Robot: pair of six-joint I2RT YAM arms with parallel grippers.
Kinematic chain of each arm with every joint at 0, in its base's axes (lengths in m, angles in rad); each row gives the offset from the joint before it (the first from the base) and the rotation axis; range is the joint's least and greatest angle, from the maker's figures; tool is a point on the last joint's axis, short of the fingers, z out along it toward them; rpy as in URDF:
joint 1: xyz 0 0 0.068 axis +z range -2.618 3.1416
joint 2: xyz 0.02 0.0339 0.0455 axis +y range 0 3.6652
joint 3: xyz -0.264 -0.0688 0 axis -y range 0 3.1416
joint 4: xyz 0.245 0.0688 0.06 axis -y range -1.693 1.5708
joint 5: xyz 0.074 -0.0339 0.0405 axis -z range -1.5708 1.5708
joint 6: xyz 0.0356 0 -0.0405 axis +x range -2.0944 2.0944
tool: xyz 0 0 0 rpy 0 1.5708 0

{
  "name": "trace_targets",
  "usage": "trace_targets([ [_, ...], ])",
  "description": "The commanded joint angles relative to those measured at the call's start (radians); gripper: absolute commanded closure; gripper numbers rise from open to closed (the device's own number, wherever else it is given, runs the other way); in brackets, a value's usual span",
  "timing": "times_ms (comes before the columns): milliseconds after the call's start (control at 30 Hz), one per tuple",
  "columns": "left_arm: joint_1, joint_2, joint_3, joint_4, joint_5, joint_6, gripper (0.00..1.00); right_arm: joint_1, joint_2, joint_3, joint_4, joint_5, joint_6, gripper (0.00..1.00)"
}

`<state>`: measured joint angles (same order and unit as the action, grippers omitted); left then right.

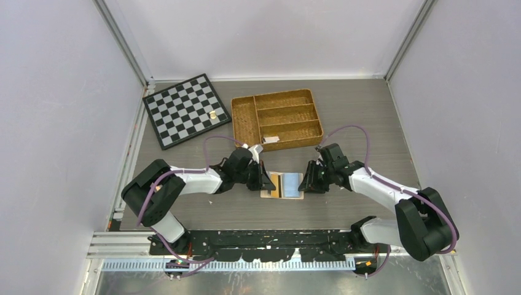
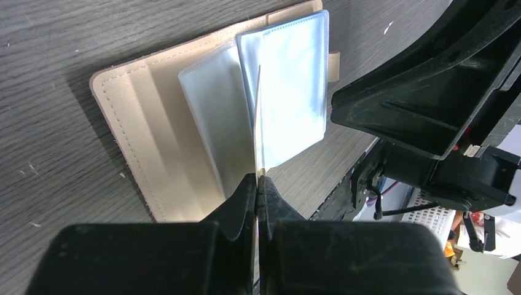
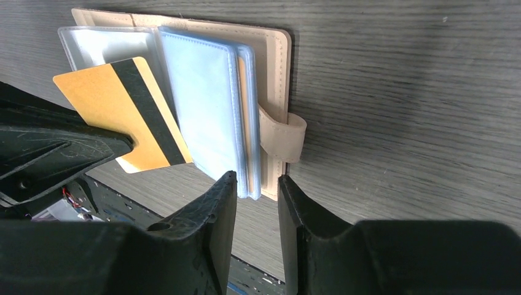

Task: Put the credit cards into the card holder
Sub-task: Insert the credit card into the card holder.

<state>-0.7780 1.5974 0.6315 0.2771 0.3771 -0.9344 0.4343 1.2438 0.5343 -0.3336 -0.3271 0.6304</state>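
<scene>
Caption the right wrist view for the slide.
Right gripper straddles the edge of the open card holder; left gripper holds an orange credit card over its clear sleeves.

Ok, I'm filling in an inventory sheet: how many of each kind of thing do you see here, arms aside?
card holder: 1
orange card: 1
wicker tray: 1
chessboard: 1
small packet: 1
small gold piece: 1
Total: 6

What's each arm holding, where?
The left gripper pinches the orange card by a long edge; the right gripper straddles the card holder at its edge, grip unclear.
</scene>
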Motion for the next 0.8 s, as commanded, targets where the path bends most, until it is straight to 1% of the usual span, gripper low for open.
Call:
trace_targets([
  [0,0.000,0.004,-0.008,0.027,-0.009,0.022,1.00,-0.006,-0.009,0.027,0.017,-0.015,-0.012,0.65],
  [300,0.000,0.024,-0.008,0.037,0.002,0.017,1.00,-0.006,0.060,0.006,0.094,-0.049,0.000,0.68],
  [467,0.000,0.033,-0.009,0.040,0.005,0.018,1.00,-0.005,0.071,-0.003,0.123,-0.066,0.007,0.71],
  [667,0.000,0.047,-0.008,0.052,0.011,0.016,1.00,-0.006,0.094,-0.005,0.142,-0.075,0.015,0.72],
  [767,0.000,0.052,-0.010,0.059,0.015,0.014,1.00,-0.006,0.111,-0.009,0.146,-0.073,0.021,0.76],
])
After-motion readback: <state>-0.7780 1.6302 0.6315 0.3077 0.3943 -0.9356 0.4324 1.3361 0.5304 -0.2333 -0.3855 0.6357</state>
